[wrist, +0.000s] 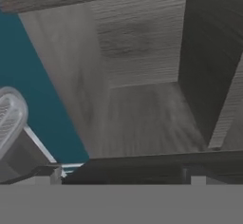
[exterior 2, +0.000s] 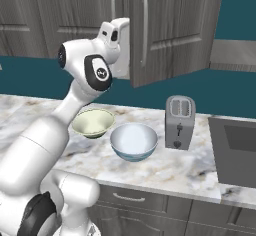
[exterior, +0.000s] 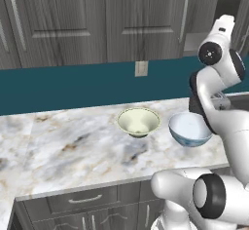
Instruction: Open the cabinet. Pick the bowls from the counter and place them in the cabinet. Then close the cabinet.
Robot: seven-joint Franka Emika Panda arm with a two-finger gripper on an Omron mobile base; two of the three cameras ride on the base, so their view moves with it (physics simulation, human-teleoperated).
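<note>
Wide-open gripper [wrist: 123, 174] faces the open wood-grain cabinet [wrist: 142, 99], both round bowls, cream [exterior: 138, 122] and blue-patterned [exterior: 190, 129], below on marble counter [exterior: 63, 146].

Arm raised high, gripper [wrist: 123, 174] jaws wide apart (nothing held).

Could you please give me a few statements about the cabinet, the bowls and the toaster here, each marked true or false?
1. A cabinet door stands swung open. True.
2. The cream-green bowl is already inside the cabinet. False: it sits on the counter.
3. The blue-patterned bowl sits between the cream-green bowl and the toaster in the right base view. True.
4. The pincer holds a bowl. False: it is open, and both bowls rest on the counter.
5. The bowls are stacked. False: they sit side by side.
</note>
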